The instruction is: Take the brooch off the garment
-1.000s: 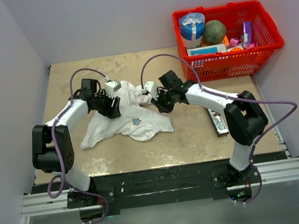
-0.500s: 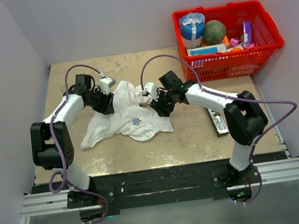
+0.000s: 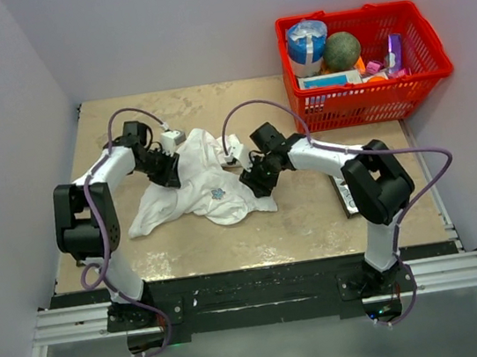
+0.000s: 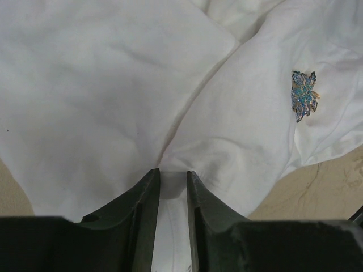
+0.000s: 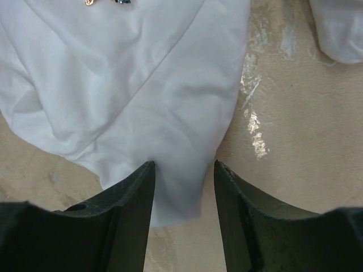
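One tabletop [image 3: 314,212], tan and mottled with worn glossy patches. One garment [image 3: 196,193], white soft cloth, crumpled in deep folds at the tabletop's centre-left between the two arms. One basket [image 3: 362,106], red plastic lattice, at the far right corner, filled with mixed goods. Two arms, white with black joints. Left gripper [image 4: 169,173]: dark fingers drawn narrow, pinching a ridge of the garment where creases converge. Right gripper [image 5: 182,165]: fingers standing apart, a loose corner of the garment lying between them without visible contact. One bar [image 3: 346,194], silver, long and rectangular, flat on the tabletop just beside the right arm. One brooch [image 4: 304,95], tiny, star-shaped, glittering blue-green with gold tips, pinned on the garment; it sits ahead and to the right of the left gripper, apart from it, and at the far edge of the right wrist view, well beyond those fingertips.
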You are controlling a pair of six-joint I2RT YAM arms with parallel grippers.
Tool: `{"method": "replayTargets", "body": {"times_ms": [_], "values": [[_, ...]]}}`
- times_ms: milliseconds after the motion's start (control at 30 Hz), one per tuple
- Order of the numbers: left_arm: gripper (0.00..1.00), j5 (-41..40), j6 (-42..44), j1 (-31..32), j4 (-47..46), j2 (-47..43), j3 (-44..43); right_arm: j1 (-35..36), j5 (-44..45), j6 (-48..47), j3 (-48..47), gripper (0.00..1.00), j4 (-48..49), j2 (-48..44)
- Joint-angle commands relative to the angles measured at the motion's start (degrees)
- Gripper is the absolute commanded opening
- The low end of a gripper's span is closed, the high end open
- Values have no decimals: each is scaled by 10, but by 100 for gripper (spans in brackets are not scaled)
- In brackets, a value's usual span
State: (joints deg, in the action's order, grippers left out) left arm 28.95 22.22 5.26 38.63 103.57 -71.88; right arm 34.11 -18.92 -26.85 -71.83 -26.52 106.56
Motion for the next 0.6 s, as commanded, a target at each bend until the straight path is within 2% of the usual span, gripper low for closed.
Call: {"method": "replayTargets", "body": {"times_ms": [0,33,67,100,167,200,433,567], "values": [[19,38,14,-2,21,4,-37,3,7,-12,0,46,4,11],[8,44,15,-3,27,2,-43,3,10,-11,1,42,4,13],[2,47,19,-4,32,-3,-45,3,15,-13,3,36,7,15],[0,51,19,-7,34,-7,-48,3,22,-15,4,25,9,16],[0,54,19,-10,38,-24,-58,3,32,-16,5,14,18,15],[0,57,18,-13,40,-31,-63,2,45,-17,2,1,21,10],[0,31,22,-31,16,-137,-130,2,98,-31,-87,0,31,-51],[0,29,39,-31,-16,-193,-120,4,73,-40,-114,0,64,-107]]}}
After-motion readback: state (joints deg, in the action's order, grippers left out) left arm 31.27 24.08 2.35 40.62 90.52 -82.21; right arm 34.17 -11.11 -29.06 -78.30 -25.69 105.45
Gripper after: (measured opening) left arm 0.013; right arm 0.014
